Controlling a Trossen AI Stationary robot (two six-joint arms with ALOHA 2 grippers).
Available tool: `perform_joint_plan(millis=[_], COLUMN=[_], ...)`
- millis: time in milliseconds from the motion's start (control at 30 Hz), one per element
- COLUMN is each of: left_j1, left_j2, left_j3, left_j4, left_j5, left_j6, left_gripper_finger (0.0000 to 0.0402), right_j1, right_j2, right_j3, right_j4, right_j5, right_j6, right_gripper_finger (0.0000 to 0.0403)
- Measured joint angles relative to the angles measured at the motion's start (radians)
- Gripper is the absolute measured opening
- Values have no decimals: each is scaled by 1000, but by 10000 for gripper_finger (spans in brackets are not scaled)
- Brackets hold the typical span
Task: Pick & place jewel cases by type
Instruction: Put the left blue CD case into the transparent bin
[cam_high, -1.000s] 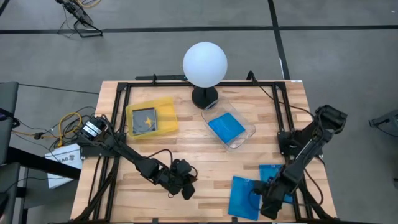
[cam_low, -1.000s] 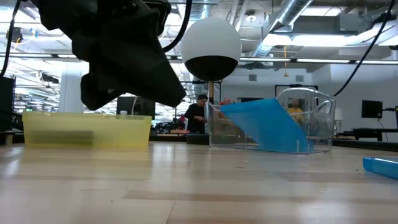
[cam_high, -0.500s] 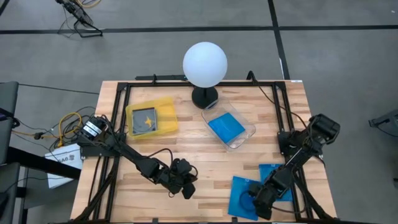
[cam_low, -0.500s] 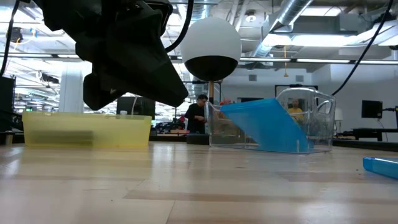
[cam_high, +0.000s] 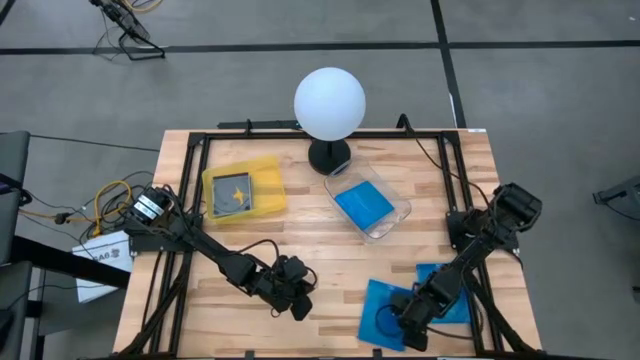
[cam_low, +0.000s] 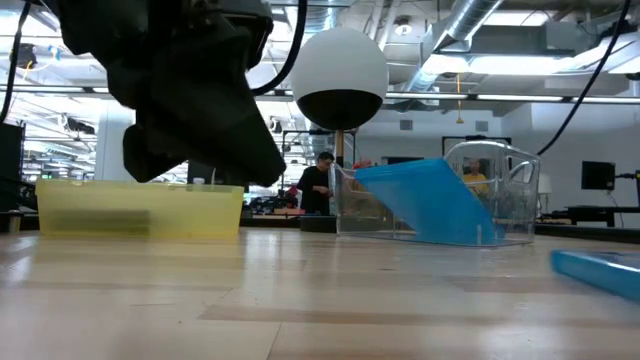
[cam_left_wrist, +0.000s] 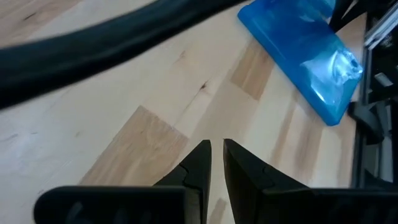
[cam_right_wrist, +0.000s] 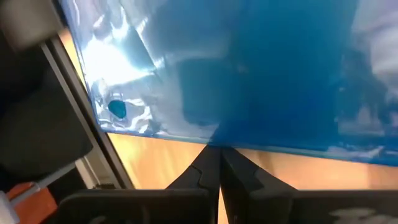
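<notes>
A blue jewel case (cam_high: 378, 305) lies flat near the table's front edge, right of the middle; it also shows in the low view (cam_low: 600, 272). My right gripper (cam_high: 402, 318) is shut at its right side. A second blue jewel case (cam_high: 430, 273) lies partly under my right arm. Another blue case (cam_high: 362, 203) leans inside the clear tray (cam_high: 398, 212). A dark case (cam_high: 234, 191) lies in the yellow tray (cam_high: 262, 170). My left gripper (cam_high: 297, 303) hovers shut near the front edge, left of the middle, with nothing between its fingers (cam_left_wrist: 200, 155). My right gripper meets the blue jewel case at its right edge (cam_right_wrist: 217, 142) with its shut fingertips (cam_right_wrist: 208, 163). It comes slanting down from the table's right side. The case lies flat on the table ahead of the fingers.
A white globe lamp (cam_high: 329, 103) on a dark foot stands at the far edge, in the middle. A black frame rail (cam_high: 185, 215) runs around the table top. Bare wood lies between the two arms (cam_high: 335, 270). A person shows far off in the room (cam_low: 320, 185).
My right gripper has gone down and toward the table's left edge, staying shut. The blue jewel case in front of it has slid along the table toward the left and turned a little.
</notes>
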Motion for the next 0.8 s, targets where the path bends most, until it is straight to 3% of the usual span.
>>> perform_joint_plan(millis=[367, 800], left_j1=[1, 132], left_j2=[0, 0], left_j3=[0, 0], left_j4=[-69, -64], left_j5=[-6, 117], left_j6=[-42, 10], left_gripper_finger=[36, 36], right_j1=[-125, -254], right_j2=[2, 3], right_j3=[0, -2], right_j4=[90, 115], right_j5=[138, 135], right_j6=[-230, -429], right_gripper_finger=[0, 0])
